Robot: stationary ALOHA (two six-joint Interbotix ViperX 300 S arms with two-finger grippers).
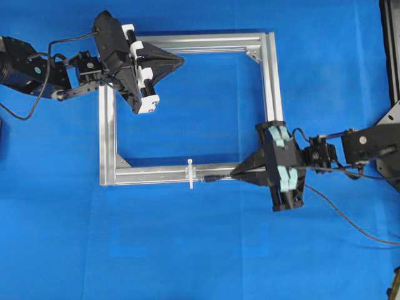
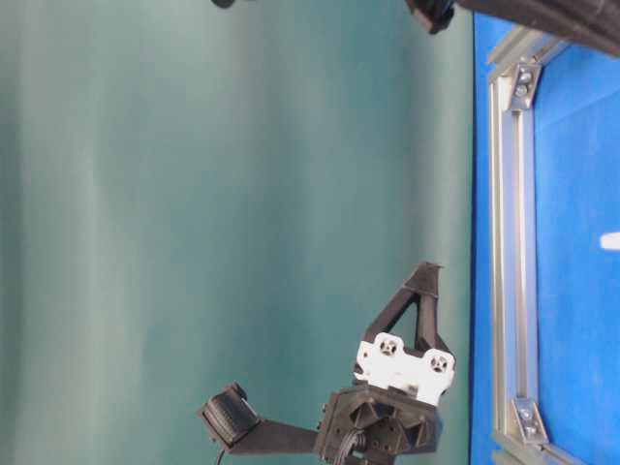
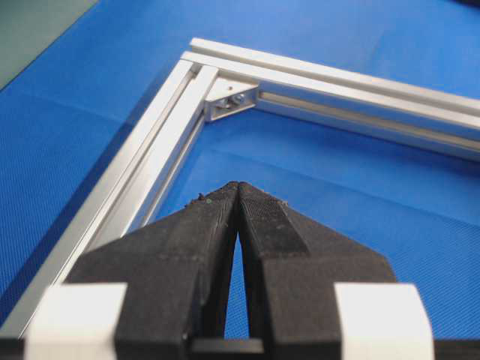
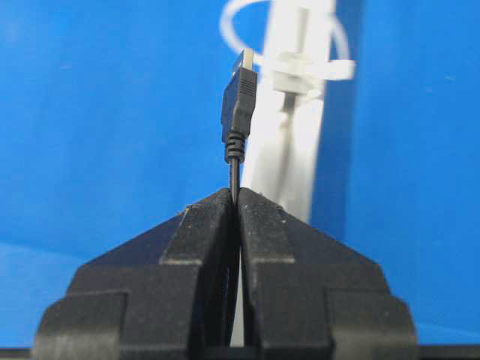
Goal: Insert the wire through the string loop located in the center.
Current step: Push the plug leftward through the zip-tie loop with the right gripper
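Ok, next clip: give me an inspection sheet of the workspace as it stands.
Surface: blue cloth table, silver square aluminium frame lying on it.
Job's things: thin black wire with plug tip just short of the small white string loop on the frame's near bar; not threaded.
Clutter: nothing seen.
Grippers: left gripper shut, empty, above the frame's inside; right gripper shut on the wire.
Cables: wire trails right across the cloth.
Surroundings: greenish backdrop.

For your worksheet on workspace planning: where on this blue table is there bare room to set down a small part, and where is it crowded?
Free: the mat inside the aluminium frame, between the left gripper and the bottom rail; also the mat below that rail. Crowded: around the string loop, where the right gripper holds the wire.
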